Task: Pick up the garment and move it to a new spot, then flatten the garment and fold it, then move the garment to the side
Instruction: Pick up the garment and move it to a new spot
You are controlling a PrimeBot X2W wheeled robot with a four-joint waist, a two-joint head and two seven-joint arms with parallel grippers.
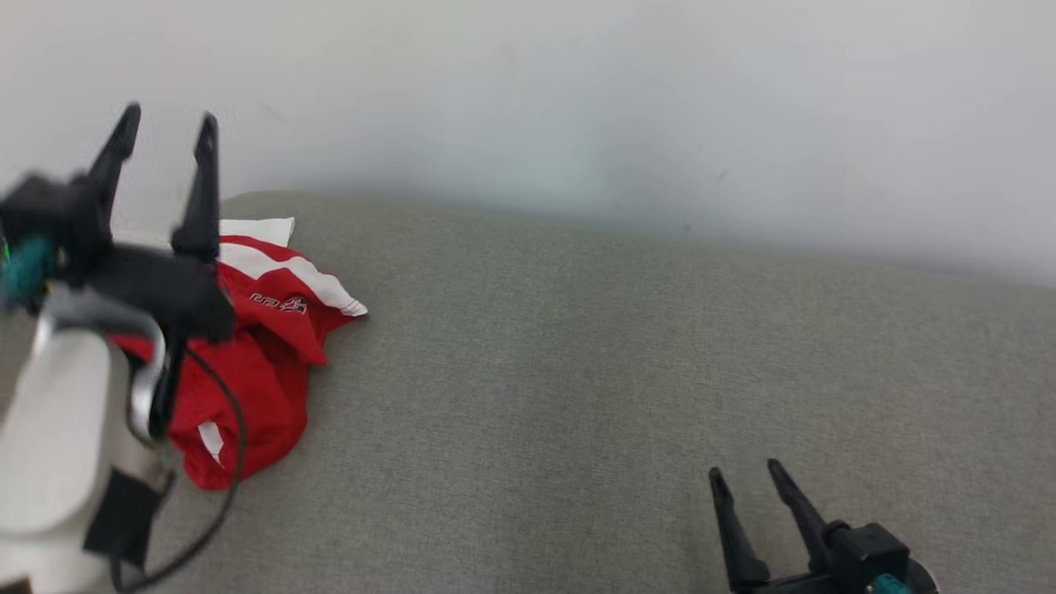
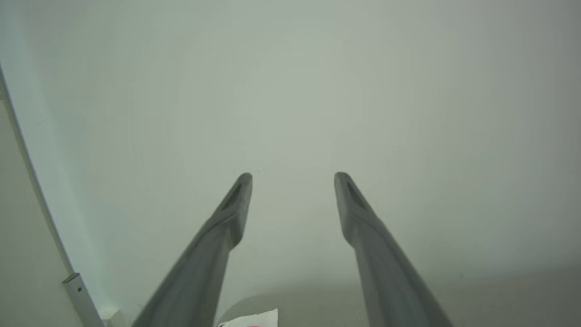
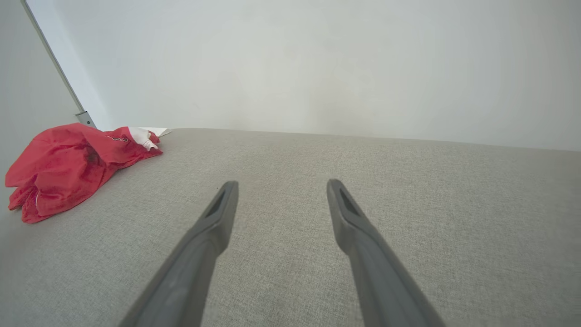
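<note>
Red garment (image 1: 264,363) lay crumpled, frame left. Left hand (image 1: 170,113), right hand (image 1: 744,468): both spread, empty. A hem grip would suit flattening.

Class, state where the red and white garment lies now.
Head view: the crumpled red and white garment lies at the far left of the grey fabric surface, partly hidden behind the left claw.

- Garment (image 1: 272,363): thin red and white cloth, creased and soft.
- Grey surface (image 1: 619,371): coarse woven fabric, matt.
- Right gripper (image 3: 280,184) fingers (image 3: 204,245): dark matt plastic, smooth.
</note>
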